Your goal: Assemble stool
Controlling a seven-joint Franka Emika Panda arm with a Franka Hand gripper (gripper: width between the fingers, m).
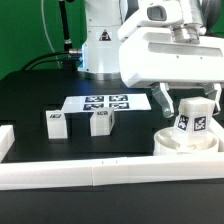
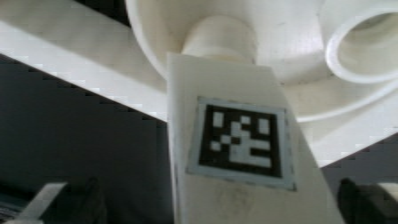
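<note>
A white leg block [image 1: 192, 122] with a black-and-white tag stands upright on the round white seat [image 1: 170, 147] at the exterior view's right. My gripper [image 1: 188, 103] is directly above it, with one finger [image 1: 163, 100] on each side. The jaws are open, with a gap showing between them and the leg. In the wrist view the leg [image 2: 240, 150] fills the middle and its far end meets the seat [image 2: 196, 25] at a socket. My gripper [image 2: 214, 208] straddles it, dark fingertips [image 2: 50, 203] at the corners. Two more leg blocks [image 1: 57, 122] [image 1: 101, 121] stand on the black table.
The marker board [image 1: 105, 102] lies flat behind the two loose legs. A long white border rail [image 1: 90, 176] runs along the front and another piece [image 1: 5, 142] stands at the exterior view's left. The robot base [image 1: 100, 45] is at the back.
</note>
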